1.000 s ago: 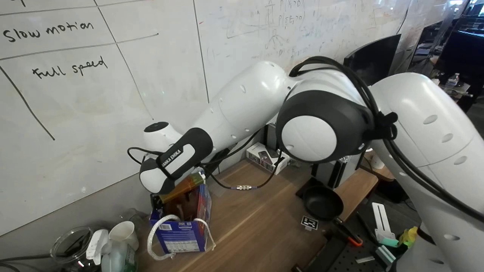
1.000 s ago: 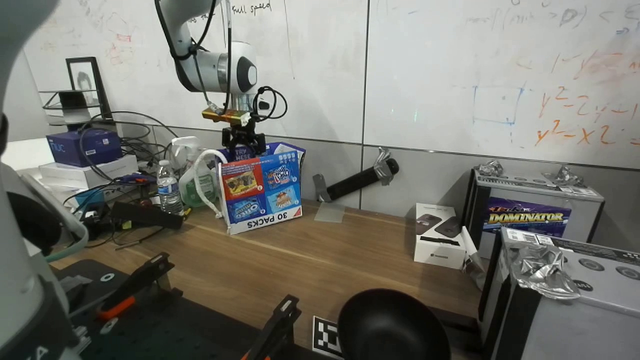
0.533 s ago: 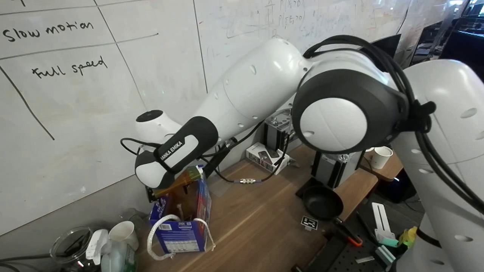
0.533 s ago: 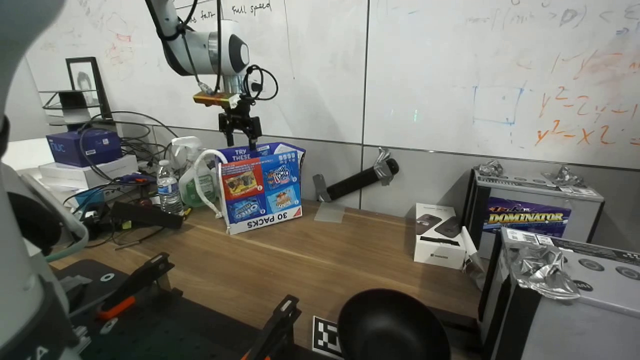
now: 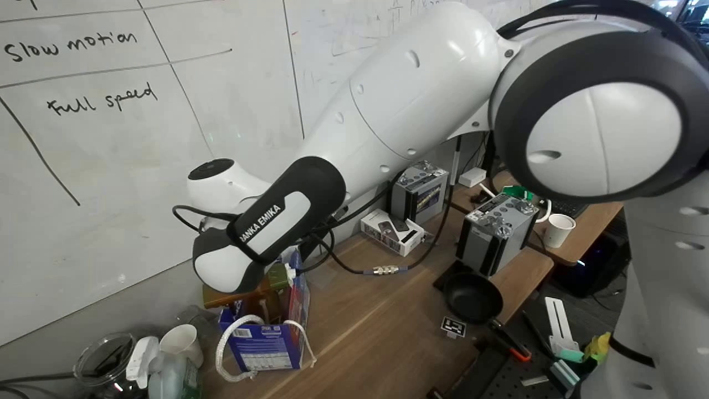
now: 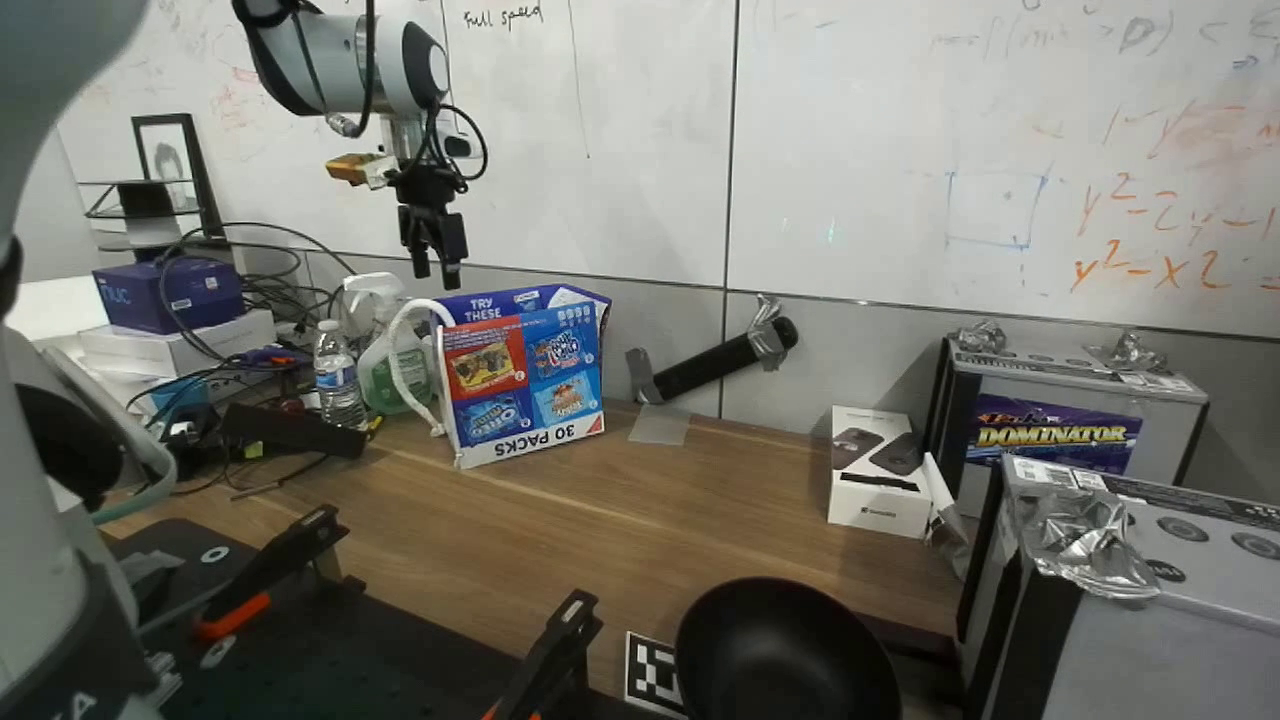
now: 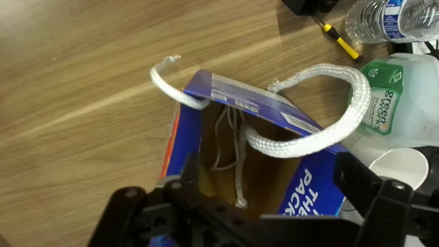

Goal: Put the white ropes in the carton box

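- Because the white ropes (image 7: 308,145) straddle one wall of the carton box (image 6: 525,385), partly inside, overhanging weight may drag them out.
- Gripper (image 6: 437,270): wide, empty, above the box.
- Descending off-centre could snag the ropes, tipping the box.

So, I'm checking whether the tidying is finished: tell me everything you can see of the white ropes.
The white ropes look braided, thick in one stretch and thinner elsewhere, and lie only partly in the open box. A thick length arches out over its edge to a frayed end outside; another end hooks over a corner. Thinner strands hang loose inside, one with a frayed tip. Whether these pieces join is hidden. The open tool holds none of them.
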Available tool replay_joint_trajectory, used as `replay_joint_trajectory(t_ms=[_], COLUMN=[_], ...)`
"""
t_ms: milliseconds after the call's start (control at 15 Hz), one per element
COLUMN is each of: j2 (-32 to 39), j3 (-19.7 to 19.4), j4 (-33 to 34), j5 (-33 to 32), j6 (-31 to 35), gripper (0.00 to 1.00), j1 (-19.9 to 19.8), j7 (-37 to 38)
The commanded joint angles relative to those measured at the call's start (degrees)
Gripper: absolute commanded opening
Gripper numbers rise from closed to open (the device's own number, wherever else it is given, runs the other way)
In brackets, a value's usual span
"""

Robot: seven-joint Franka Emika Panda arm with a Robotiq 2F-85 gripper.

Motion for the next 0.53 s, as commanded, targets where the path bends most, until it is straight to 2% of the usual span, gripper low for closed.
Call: replay_joint_trajectory(t_ms=[0, 467], j2=[-3.64, -0.22], j3=[1.09, 2.88], j4=[-6.40, -9.95], j5=[-1.13, -1.28], j6=[3.56, 11.60], gripper=[1.00, 1.00], j1=[0.82, 1.99], j7=[9.44, 18.53])
